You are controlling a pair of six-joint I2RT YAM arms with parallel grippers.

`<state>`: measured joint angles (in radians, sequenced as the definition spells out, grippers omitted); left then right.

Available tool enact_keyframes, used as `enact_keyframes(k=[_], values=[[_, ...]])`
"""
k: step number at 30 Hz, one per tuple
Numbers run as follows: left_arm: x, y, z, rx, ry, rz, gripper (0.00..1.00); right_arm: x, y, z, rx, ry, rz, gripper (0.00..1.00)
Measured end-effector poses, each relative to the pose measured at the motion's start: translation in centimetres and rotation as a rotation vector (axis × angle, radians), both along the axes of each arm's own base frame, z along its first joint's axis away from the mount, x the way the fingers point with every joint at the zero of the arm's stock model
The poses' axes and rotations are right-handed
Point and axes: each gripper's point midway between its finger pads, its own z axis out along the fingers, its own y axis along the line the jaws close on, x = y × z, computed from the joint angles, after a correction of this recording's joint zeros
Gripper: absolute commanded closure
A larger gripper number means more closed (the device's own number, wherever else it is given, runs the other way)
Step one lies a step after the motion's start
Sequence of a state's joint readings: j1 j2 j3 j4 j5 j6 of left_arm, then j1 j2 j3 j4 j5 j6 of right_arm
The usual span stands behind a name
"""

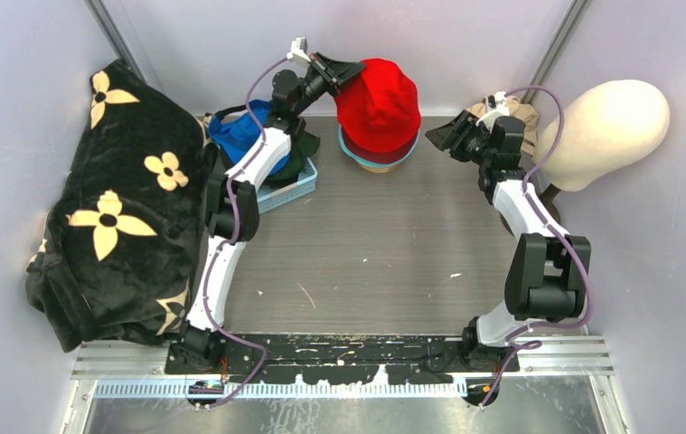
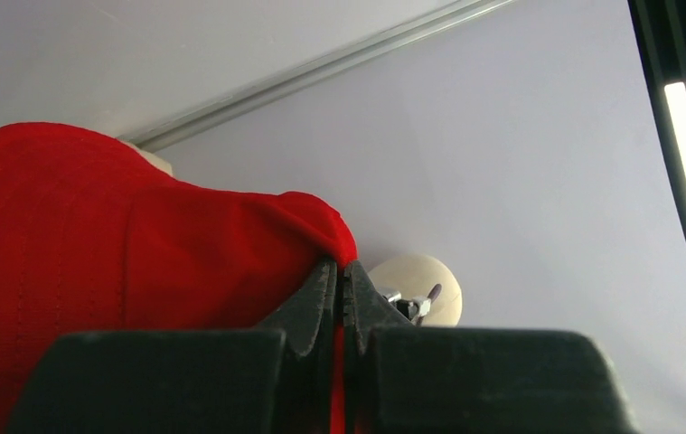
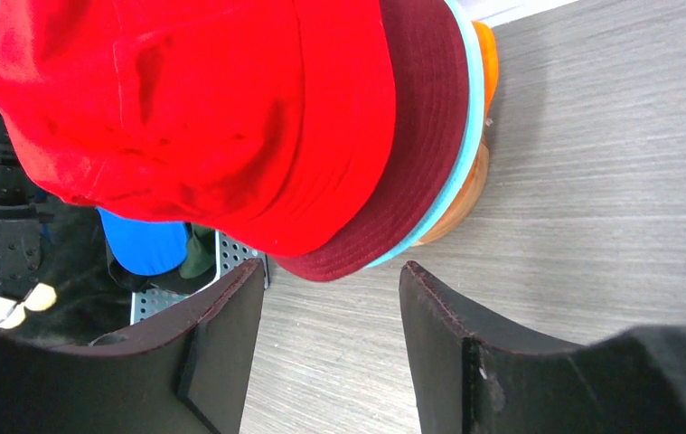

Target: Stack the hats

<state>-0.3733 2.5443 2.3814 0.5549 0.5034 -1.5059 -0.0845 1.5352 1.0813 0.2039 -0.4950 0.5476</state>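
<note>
Left claw [image 2: 341,287] pinches the red hat [image 1: 378,104], seated over the teal hat [image 3: 474,127]. Right claw [image 3: 332,276] gapes empty just beside it. Next up, probably: let go without dragging it off.

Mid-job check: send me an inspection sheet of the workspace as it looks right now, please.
Surface: grey wood-grain tabletop, pale specks.
Job's things: red fabric bucket hat tops teal bucket hat and orange bucket hat; blue baseball cap in pale-blue perforated basket.
Clutter: black blanket with cream flowers, left; beige cloth rag and cream head-shaped form, right.
Grippers: left gripper shut on the red hat's edge; right gripper open, empty, beside the stack.
Cables: purple cables along both arms, no snag seen.
Surroundings: pale lilac walls, metal corner rails.
</note>
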Motion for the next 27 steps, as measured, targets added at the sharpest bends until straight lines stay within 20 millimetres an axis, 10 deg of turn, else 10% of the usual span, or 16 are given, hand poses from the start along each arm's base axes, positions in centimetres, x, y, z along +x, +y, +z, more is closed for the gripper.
enact_keyframes(k=[5,16,27], values=[[0.4,-0.3,-1.4,0.013,0.021,-0.013,0.94,1.4,0.6,0.9,0.000,-0.015,0.026,0.38],[0.5,-0.8,-2.7,0.034,0.046,-0.024,0.53,2.1,2.9,4.3,-0.029,-0.070,0.064,0.38],[1.7,2.8,-8.2,0.177,0.211,0.064,0.47,6.2,3.0,6.0,-0.022,-0.099,0.054,0.38]])
